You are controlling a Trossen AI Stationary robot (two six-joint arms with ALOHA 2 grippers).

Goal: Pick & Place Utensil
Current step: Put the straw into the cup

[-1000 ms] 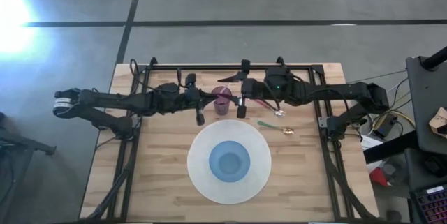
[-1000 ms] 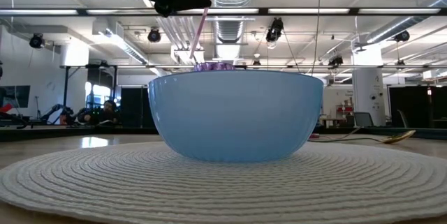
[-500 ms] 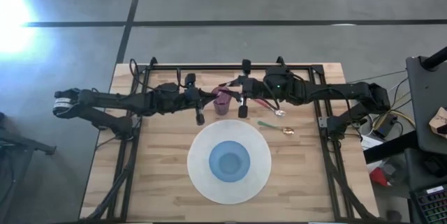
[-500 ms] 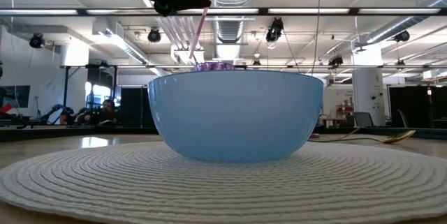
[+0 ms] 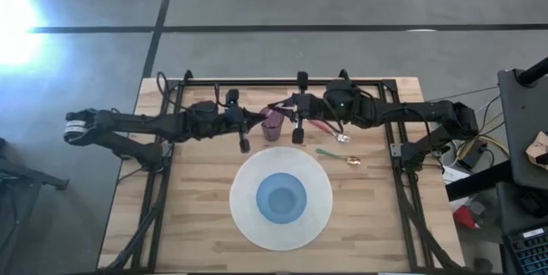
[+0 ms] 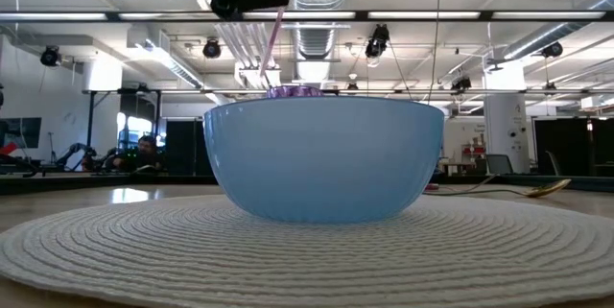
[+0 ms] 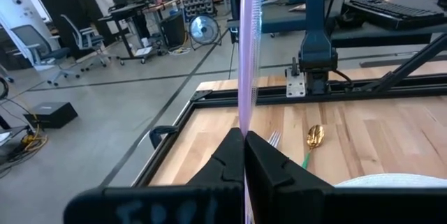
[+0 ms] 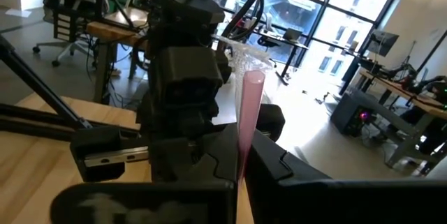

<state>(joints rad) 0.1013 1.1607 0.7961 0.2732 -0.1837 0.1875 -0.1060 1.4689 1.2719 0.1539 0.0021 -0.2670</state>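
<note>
Utensil (image 7: 248, 56), pink, pinched by both hands, left hand (image 5: 257, 121) and right hand (image 5: 287, 116), above purple cup (image 5: 272, 126) near surface's far edge. Handover under way; placing in bowl (image 5: 282, 198) not yet done.

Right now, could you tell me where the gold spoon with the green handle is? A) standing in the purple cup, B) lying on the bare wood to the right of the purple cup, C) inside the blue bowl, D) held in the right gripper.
B: in the high view the gold spoon lies flat on the wooden table, right of the purple cup and clear of the blue bowl.
</note>
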